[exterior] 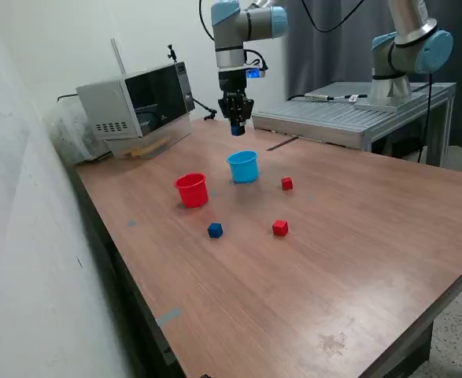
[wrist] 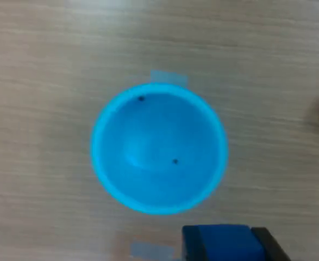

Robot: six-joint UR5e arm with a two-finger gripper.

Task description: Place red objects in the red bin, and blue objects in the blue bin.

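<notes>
— What surrounds the work surface?
— A wood-grain table (exterior: 356, 260) fills the room's centre, a plain white wall (exterior: 26, 236) along the exterior view's left. A grey microwave (exterior: 136, 102) sits at the table's far corner, beside the pincer's position.

— And beyond?
— Dark curtains (exterior: 333, 39) hang behind a grey metal bench (exterior: 349, 118); speckled floor (exterior: 459, 346) shows at the near corner.

The exterior view looks down obliquely along the wooden table (exterior: 356, 236) from a raised, fairly distant corner position, whereas the wrist view faces straight down from close above the blue bin (wrist: 159, 148), the bin (exterior: 243, 166) being shared by both views.
</notes>
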